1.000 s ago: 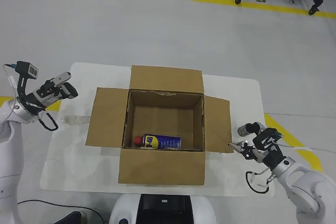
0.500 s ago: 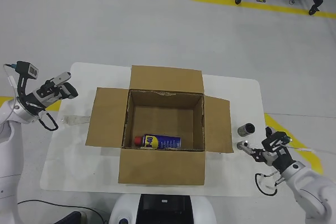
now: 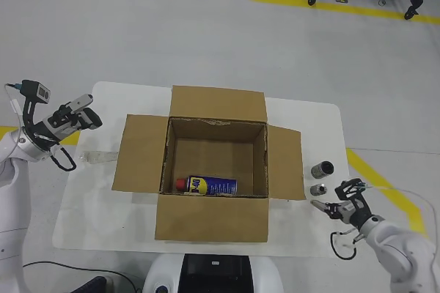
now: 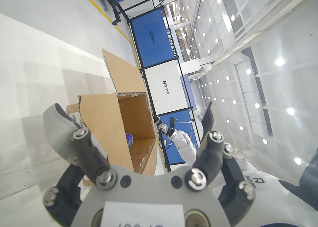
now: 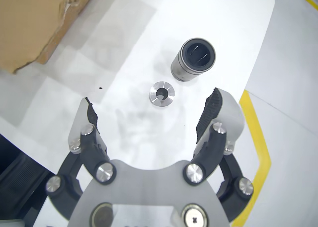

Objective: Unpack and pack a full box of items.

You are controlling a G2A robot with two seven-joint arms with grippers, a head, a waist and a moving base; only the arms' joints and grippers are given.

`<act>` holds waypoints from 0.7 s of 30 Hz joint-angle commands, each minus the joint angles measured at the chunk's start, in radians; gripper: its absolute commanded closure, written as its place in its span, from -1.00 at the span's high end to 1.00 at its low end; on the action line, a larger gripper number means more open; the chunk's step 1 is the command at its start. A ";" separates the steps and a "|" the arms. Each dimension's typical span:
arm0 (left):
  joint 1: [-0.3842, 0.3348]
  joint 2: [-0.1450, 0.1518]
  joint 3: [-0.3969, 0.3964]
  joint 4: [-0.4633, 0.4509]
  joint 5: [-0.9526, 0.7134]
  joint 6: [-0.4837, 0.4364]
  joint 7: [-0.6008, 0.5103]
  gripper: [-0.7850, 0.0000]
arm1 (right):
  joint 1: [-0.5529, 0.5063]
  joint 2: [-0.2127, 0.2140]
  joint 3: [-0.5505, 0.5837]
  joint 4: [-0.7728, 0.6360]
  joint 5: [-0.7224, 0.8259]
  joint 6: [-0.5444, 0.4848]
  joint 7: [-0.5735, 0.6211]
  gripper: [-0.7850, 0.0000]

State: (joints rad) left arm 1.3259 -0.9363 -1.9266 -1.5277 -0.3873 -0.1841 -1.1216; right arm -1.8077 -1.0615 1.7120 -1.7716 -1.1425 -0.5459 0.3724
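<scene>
Right gripper point(image 5: 151, 100) hangs over the right end of the worktop point(image 5: 211, 1), fingers spread wide and holding nothing. Just ahead of it a small metal ring point(image 5: 161, 93) lies flat, with a steel sleeve point(image 5: 193, 59) just beside it, not touching. Both sit near the right flap of the open box point(image 3: 213, 220). Inside, a spray can point(image 3: 206, 186) lies on its side against the near wall. Left gripper point(image 4: 131, 112), also spread and empty, is raised by the worktop's far left corner.
</scene>
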 commanded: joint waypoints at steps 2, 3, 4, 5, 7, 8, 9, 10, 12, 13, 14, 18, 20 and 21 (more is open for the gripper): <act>0.000 0.000 0.000 0.000 0.000 0.000 0.000 1.00 | 0.025 0.000 -0.018 0.034 0.003 0.002 0.005 1.00; 0.000 0.000 0.000 0.000 0.000 0.000 0.000 1.00 | 0.033 -0.001 -0.023 0.045 0.003 0.003 0.005 1.00; 0.000 0.000 0.000 0.000 0.000 0.000 0.000 1.00 | 0.040 -0.001 -0.028 0.057 0.004 0.005 0.005 1.00; 0.000 0.000 0.000 0.000 0.000 0.000 0.000 1.00 | 0.048 -0.001 -0.034 0.069 0.004 0.007 0.006 1.00; 0.000 0.000 0.000 0.000 0.000 0.000 0.000 1.00 | 0.064 -0.002 -0.046 0.093 0.003 0.016 0.007 1.00; 0.000 0.000 0.000 0.000 0.000 0.000 0.000 1.00 | 0.072 -0.002 -0.052 0.106 0.004 0.018 0.005 1.00; 0.000 0.000 0.000 0.000 0.000 0.000 0.000 1.00 | 0.080 -0.002 -0.059 0.119 0.004 0.018 0.004 1.00; 0.000 0.000 0.000 0.000 0.000 0.000 0.000 1.00 | 0.088 -0.003 -0.065 0.130 0.001 0.019 0.003 1.00; 0.000 0.000 0.000 0.000 0.000 0.000 0.000 1.00 | 0.101 -0.003 -0.077 0.150 -0.005 0.022 -0.001 1.00; 0.000 0.000 0.000 0.000 0.000 0.000 0.000 1.00 | 0.107 -0.004 -0.083 0.158 -0.006 0.024 -0.004 1.00; 0.000 0.000 0.000 0.000 0.000 0.000 0.000 1.00 | 0.112 -0.004 -0.089 0.165 -0.010 0.026 -0.007 1.00; 0.000 0.000 0.000 0.000 0.000 0.000 0.000 1.00 | 0.130 -0.005 -0.113 0.188 -0.024 0.029 -0.015 1.00; 0.000 0.000 0.000 0.000 0.000 0.000 0.000 1.00 | 0.138 -0.005 -0.120 0.200 -0.029 0.030 -0.021 0.86; 0.000 0.000 0.000 0.000 0.000 0.000 0.000 1.00 | 0.142 -0.005 -0.123 0.205 -0.030 0.030 -0.023 0.80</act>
State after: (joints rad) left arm 1.3259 -0.9363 -1.9266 -1.5277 -0.3873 -0.1841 -1.1216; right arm -1.6686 -1.0669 1.5911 -1.5707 -1.1720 -0.5158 0.3510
